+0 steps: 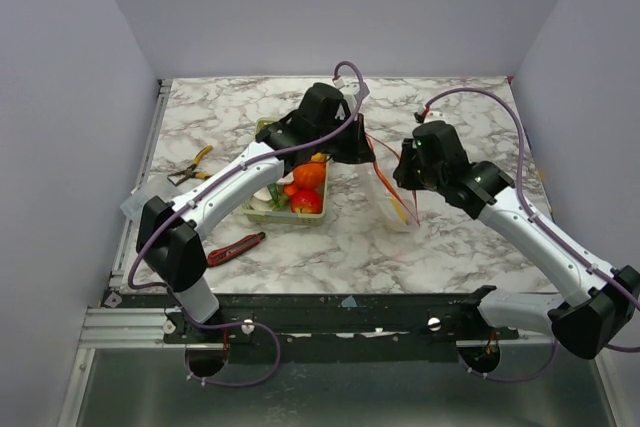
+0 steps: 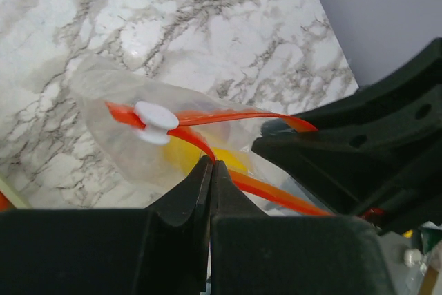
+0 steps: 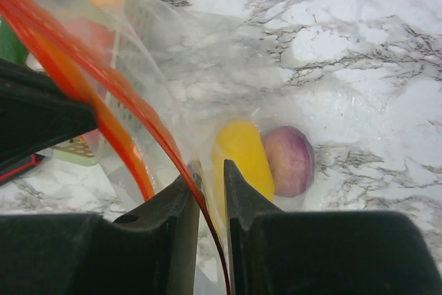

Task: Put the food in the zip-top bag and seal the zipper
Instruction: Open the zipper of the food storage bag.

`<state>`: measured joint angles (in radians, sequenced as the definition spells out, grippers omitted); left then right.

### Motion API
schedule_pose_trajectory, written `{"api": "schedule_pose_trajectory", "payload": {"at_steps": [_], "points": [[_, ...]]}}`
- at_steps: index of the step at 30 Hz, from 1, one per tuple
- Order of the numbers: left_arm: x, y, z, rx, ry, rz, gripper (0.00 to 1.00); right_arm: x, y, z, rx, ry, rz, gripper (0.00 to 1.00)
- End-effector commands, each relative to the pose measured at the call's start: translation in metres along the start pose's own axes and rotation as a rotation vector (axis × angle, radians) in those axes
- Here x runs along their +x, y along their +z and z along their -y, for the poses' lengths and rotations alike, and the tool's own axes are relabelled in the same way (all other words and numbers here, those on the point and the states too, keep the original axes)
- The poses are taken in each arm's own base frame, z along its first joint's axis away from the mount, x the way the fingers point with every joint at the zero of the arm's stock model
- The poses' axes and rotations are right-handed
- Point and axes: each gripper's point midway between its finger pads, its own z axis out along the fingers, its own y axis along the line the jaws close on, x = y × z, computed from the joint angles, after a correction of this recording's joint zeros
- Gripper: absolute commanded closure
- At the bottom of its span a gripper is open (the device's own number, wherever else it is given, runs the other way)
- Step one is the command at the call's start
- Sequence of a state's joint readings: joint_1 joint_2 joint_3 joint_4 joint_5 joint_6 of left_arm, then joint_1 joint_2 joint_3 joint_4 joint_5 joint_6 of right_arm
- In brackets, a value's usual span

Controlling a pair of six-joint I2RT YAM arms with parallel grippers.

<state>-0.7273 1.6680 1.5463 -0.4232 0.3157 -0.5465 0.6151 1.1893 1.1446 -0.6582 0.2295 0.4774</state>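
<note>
Two sets of jaws at the zipper (image 2: 221, 117): left gripper (image 2: 210, 164) clamped on it, right gripper (image 3: 211, 168) slightly apart, strip between.

Table (image 1: 450, 247): white marble-pattern top, grey veining, slight sheen.
Back wall (image 1: 340, 7), left wall (image 1: 60, 97), right wall (image 1: 590, 37): plain pale lavender-grey panels, closing in table on three sides, meeting at sharp corners.
Silver aluminium rail (image 1: 143, 162) along table's left edge.
Slotted aluminium beam (image 1: 120, 325) at near left corner.
Black bar (image 1: 350, 309) across near edge of table.
In front of that, dull grey metal sheet (image 1: 360, 397).
Light even, diffuse; shadows on marble faint, soft-edged.
</note>
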Motion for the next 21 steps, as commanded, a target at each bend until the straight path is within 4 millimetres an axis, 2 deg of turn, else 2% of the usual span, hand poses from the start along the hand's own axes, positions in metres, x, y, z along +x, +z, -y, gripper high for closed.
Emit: {"api": "schedule_pose_trajectory", "payload": {"at_steps": [1, 5, 9, 12, 14, 16, 18, 21], "points": [[0.009, -0.018, 0.031, 0.168, 0.018, -0.074, 1.00, -0.013, -0.008, 0.005, 0.039, -0.017, 0.026, 0.77], [0.016, -0.020, 0.034, 0.221, 0.015, -0.119, 1.00, -0.019, -0.012, 0.009, 0.060, -0.045, 0.037, 0.74], [0.018, -0.024, 0.033, 0.244, 0.017, -0.135, 1.00, -0.026, -0.013, 0.012, 0.072, -0.100, 0.061, 0.66], [0.017, -0.028, 0.033, 0.258, 0.012, -0.137, 1.00, -0.028, -0.010, 0.013, 0.077, -0.133, 0.067, 0.66], [0.016, -0.029, 0.034, 0.274, 0.023, -0.139, 1.00, -0.031, -0.010, 0.013, 0.080, -0.135, 0.075, 0.71], [0.016, -0.030, 0.035, 0.297, 0.030, -0.145, 1.00, -0.032, -0.009, 0.004, 0.032, -0.147, 0.079, 0.80], [0.015, -0.034, 0.037, 0.326, 0.044, -0.147, 1.00, -0.032, -0.007, -0.006, -0.023, -0.162, 0.076, 0.98], [0.011, -0.036, 0.027, 0.288, 0.058, -0.126, 1.00, -0.032, -0.004, -0.007, -0.025, -0.158, 0.074, 0.99]]}}
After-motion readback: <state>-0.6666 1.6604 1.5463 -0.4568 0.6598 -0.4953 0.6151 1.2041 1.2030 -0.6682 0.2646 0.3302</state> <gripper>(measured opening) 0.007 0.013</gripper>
